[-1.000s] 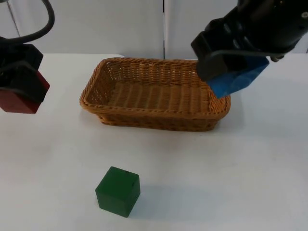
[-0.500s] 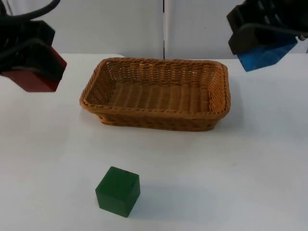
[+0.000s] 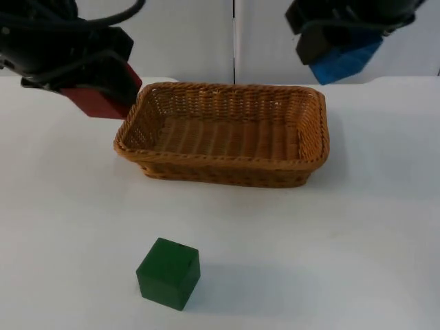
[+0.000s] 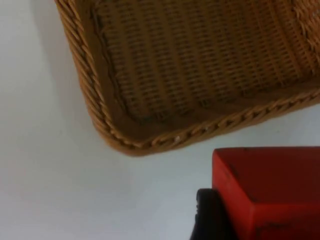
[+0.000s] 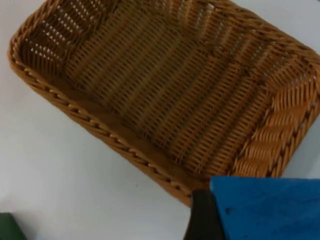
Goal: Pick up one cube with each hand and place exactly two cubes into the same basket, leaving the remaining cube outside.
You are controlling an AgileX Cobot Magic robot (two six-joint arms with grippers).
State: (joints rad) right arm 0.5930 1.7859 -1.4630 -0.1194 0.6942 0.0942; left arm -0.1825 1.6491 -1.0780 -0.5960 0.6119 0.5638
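A woven wicker basket (image 3: 221,168) stands mid-table with nothing inside. My left gripper (image 3: 103,93) hangs in the air just beyond the basket's left rim, shut on a red cube (image 3: 102,102). The same red cube (image 4: 267,192) sits close beside the basket's corner (image 4: 135,142) in the left wrist view. High over the basket's back right corner, my right gripper (image 3: 338,47) is shut on a blue cube (image 3: 342,60). That blue cube (image 5: 267,207) hangs above the basket's rim (image 5: 125,147) in the right wrist view. A green cube (image 3: 168,273) rests on the table in front of the basket.
The white table (image 3: 357,247) stretches wide around the basket. A grey partition wall (image 3: 206,34) closes off the back. A sliver of the green cube (image 5: 7,227) is visible in the right wrist view.
My left gripper has carried the red cube right and up to the basket's left rim. The right gripper has moved the blue cube back, toward the basket's back corner.
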